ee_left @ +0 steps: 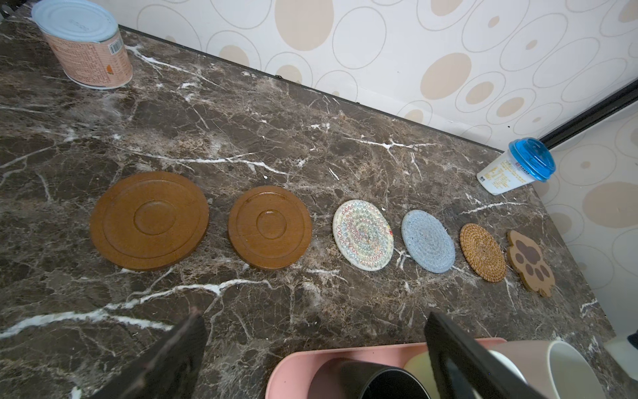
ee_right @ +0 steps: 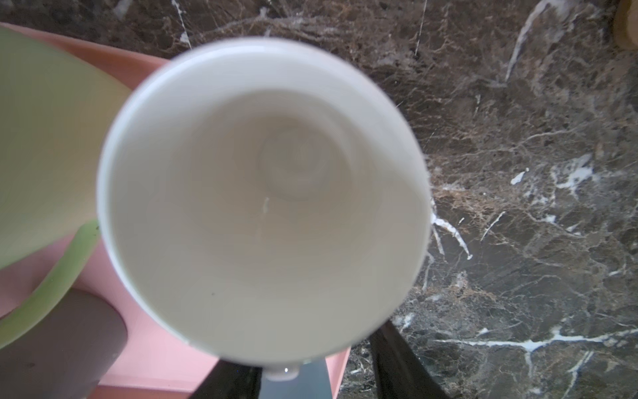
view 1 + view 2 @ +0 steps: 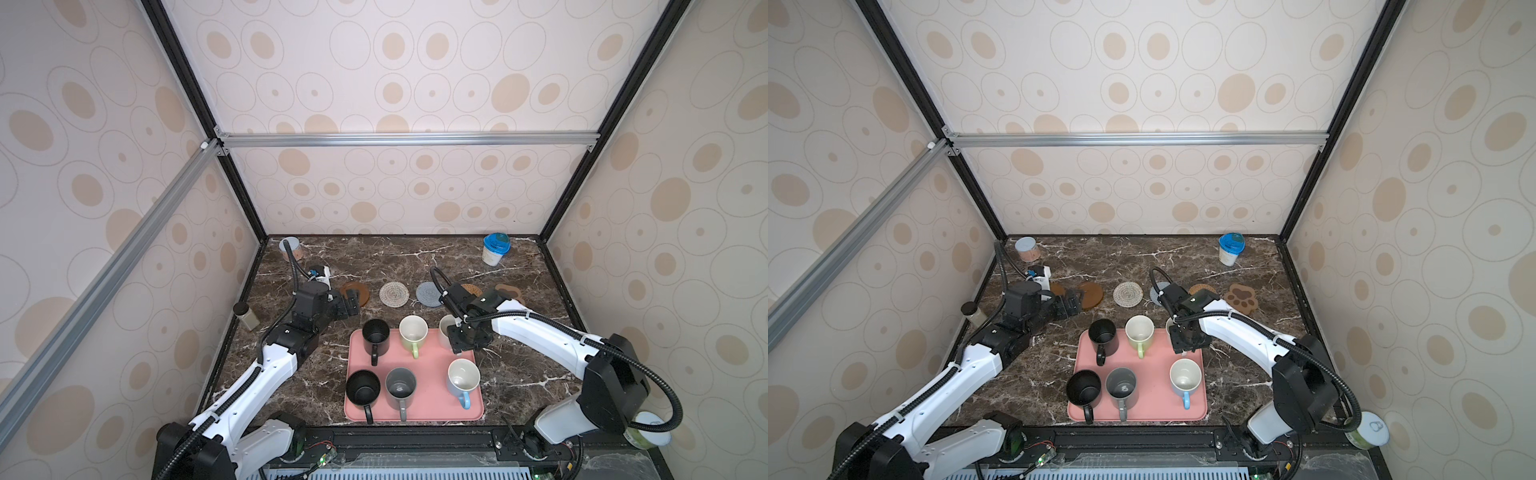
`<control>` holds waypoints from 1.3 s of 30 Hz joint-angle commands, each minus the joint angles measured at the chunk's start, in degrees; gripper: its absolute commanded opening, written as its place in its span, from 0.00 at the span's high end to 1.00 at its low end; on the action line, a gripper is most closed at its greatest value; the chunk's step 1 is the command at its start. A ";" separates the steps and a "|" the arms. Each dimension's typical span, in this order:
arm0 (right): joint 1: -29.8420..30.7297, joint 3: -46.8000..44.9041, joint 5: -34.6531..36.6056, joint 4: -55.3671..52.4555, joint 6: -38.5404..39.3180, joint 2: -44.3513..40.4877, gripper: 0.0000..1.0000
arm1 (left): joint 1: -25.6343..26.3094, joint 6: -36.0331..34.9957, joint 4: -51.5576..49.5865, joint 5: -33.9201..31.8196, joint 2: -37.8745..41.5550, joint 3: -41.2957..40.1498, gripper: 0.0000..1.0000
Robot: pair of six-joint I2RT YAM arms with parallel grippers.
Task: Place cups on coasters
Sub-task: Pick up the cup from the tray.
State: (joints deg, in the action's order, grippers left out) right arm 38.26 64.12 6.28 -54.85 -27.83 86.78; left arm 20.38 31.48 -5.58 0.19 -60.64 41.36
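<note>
On the pink tray point(image 3: 432, 401) stand two black cups point(image 3: 376, 336) point(image 3: 363, 388), a light green cup point(image 3: 413, 332), a grey cup point(image 3: 401, 386) and a white-and-blue cup point(image 3: 462, 378). A white-pink cup point(image 2: 262, 193) stands at the tray's far right corner. My right gripper point(image 2: 310, 366) points down over it, open, fingers either side of its handle with a gap. The coasters lie in a row behind: two brown discs point(image 1: 148, 219) point(image 1: 269, 231), whitish woven point(image 1: 362, 233), blue-grey point(image 1: 428, 240), rattan point(image 1: 482, 252), paw point(image 1: 530, 262). My left gripper point(image 3: 352, 303) hovers open and empty by the brown discs.
A pinkish can point(image 3: 289, 248) stands in the back left corner and a white jar with a blue lid point(image 3: 495, 248) at the back right. A small dark-capped bottle point(image 3: 246, 316) sits at the table's left edge. Patterned walls close three sides.
</note>
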 commanded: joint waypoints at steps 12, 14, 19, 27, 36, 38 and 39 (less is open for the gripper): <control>0.30 -3.23 2.17 3.41 -0.83 0.19 0.57 | 0.35 1.12 2.49 0.77 0.34 -0.21 0.00; 0.32 -3.48 2.45 3.62 -0.78 0.57 0.59 | 0.32 1.12 2.98 0.78 0.26 -0.49 0.00; 0.28 -4.00 2.50 5.05 -0.77 0.66 0.65 | 0.34 0.87 2.80 0.70 0.25 -0.30 0.00; 0.30 -4.52 2.41 6.51 -0.07 0.93 0.72 | 0.32 1.24 2.61 0.24 1.04 -0.92 0.00; 0.31 -5.05 2.60 7.38 0.81 0.58 0.84 | 0.32 1.39 2.51 0.08 1.50 -1.35 0.00; 0.30 -5.06 2.59 7.56 0.90 0.35 0.85 | 0.30 1.39 2.43 -0.09 1.58 -1.31 0.00; 0.32 -5.10 2.59 7.65 1.03 0.19 0.86 | 0.29 1.41 2.42 -0.11 1.64 -1.46 0.00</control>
State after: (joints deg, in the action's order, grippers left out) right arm 38.57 59.99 7.38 -48.34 -26.94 87.00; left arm 20.38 32.14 -3.68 0.91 -60.20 40.14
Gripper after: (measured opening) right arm 0.178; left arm 0.999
